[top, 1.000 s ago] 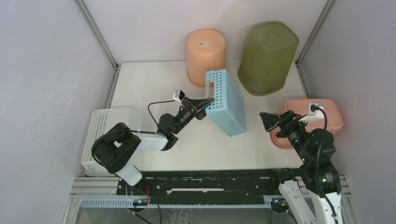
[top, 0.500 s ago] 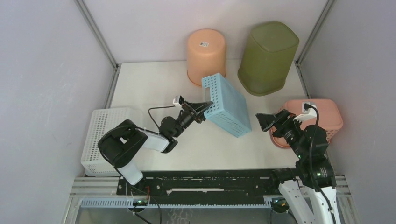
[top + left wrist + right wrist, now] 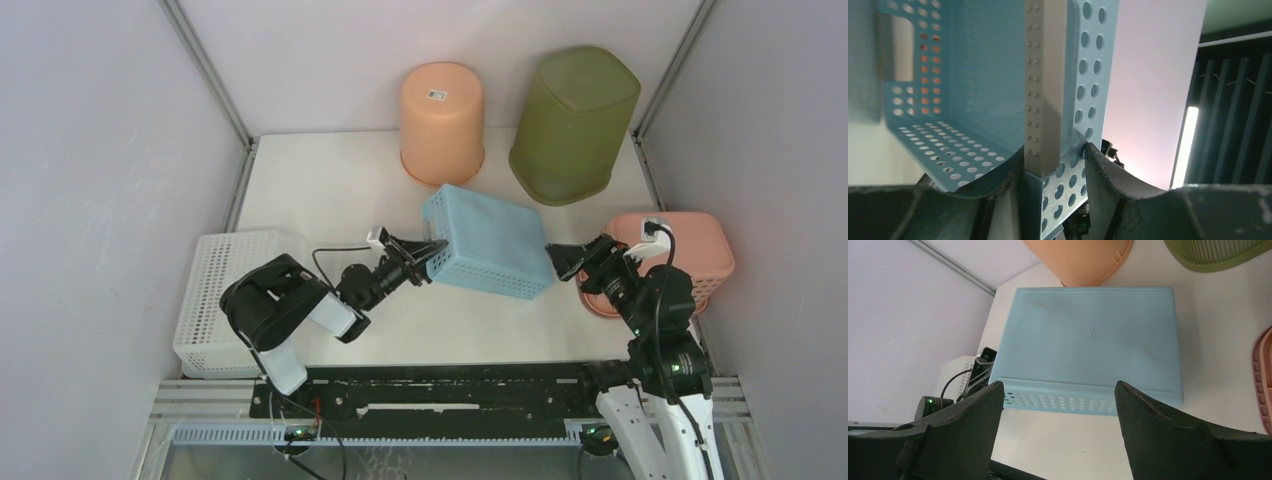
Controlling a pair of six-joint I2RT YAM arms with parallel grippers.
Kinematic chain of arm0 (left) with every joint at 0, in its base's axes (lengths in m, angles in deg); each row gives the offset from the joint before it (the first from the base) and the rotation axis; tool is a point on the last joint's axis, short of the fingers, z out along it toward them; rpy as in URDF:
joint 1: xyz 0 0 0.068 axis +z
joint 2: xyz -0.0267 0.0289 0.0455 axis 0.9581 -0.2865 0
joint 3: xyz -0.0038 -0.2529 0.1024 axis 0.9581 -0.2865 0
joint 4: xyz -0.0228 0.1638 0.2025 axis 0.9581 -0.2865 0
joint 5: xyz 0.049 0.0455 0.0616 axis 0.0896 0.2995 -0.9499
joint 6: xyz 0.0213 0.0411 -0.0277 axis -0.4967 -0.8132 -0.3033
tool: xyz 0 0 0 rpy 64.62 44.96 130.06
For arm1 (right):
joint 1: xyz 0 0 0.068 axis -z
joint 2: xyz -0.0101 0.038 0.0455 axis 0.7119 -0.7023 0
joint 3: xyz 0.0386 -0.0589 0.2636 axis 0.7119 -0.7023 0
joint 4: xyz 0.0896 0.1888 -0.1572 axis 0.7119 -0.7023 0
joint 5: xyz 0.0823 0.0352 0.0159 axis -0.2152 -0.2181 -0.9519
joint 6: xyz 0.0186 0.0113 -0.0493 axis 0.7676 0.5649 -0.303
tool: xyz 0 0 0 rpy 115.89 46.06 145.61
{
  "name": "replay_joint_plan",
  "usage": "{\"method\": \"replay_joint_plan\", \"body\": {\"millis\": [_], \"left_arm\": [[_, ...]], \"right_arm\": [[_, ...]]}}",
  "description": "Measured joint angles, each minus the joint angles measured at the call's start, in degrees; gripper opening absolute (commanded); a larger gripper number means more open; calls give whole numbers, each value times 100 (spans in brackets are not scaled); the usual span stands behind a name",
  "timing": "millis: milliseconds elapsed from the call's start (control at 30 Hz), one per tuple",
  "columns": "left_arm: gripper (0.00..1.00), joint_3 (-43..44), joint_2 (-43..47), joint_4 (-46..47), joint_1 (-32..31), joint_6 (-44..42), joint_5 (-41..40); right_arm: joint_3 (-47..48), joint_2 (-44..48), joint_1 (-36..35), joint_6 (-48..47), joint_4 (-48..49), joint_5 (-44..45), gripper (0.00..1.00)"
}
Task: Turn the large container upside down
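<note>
Top view: bright, even, diffuse light, with only soft shadows on the counter (image 3: 330, 180) and no glare. Left wrist: left pincer (image 3: 1053, 160) dark and blurred, blue basket (image 3: 973, 100) soft up close, light strip (image 3: 1189, 145) blown out. Right wrist: right pincer (image 3: 1059, 385) dark, edges slightly soft.

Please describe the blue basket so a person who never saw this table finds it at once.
Above the white table, near its middle, just in front of the orange bin and green bin, the left pincer holds the blue basket. Its flat bottom faces up. It is the only blue thing, low and boxy beside tall bins.
</note>
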Motion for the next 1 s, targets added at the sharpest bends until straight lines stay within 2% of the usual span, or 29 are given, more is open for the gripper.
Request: {"method": "replay_joint_plan", "body": {"millis": [300,400,533,800,867,1000], "left_arm": [[43,-391,-184,42,197,-52,227],[43,-295,-31,-264,223,-326,319],[44,114,693,-1563,225,-1014,420],[46,1207,2175,-4852,236,-2533,245],[51,1482,2400,-5480,236,-2892,85],[69,1786,2557,-6531,258,-3609,-299]], "right_arm": [[-203,-122,92,2,160,-190,89],[-271,-186,111,4,247,-269,89],[-323,-245,142,4,330,-310,90],[-527,-306,245,13,551,-452,90],[-608,-348,258,26,621,-494,90],[-758,-446,278,57,756,-592,90]]}}
